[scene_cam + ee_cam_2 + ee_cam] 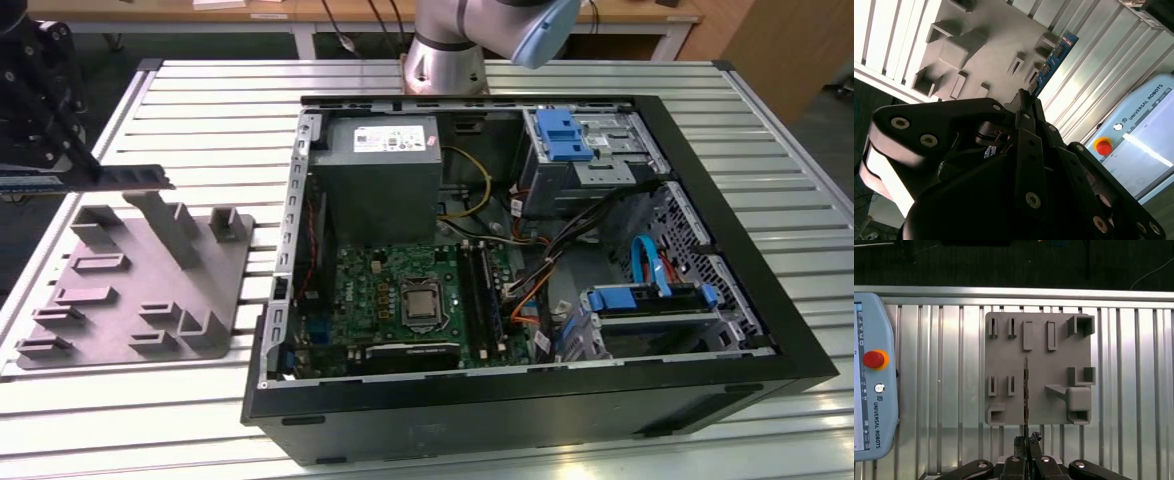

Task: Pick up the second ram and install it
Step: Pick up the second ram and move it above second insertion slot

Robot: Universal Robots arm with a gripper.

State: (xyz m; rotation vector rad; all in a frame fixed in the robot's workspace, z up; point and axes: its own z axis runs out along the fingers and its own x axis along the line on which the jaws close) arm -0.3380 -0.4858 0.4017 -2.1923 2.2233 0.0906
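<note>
Grips the second ram (1053,59) by one end in the hand (1027,439), closed narrow on the flat faces, edge-on as a thin dark line in the first wrist view and a blue board with chips in the second wrist view. Holds it in the air over the grey slotted plate (134,290) at the exterior view's left, well apart from the open computer case (534,400). Seems a grasp meant to leave the long edge free for pressing into a slot, judging by the stick jutting straight out beyond the fingertips. Cannot tell whether clear of the plate's tallest post (167,225), close beneath in the exterior view. Places the memory slots (478,290) deep inside the case on the motherboard (387,290), just beside a bundle of cables (547,260) and near the grey power supply box (380,180); likely a tight approach past the case wall. Shares the slatted table (200,110) with a teach pendant (874,375) beside the plate.
</note>
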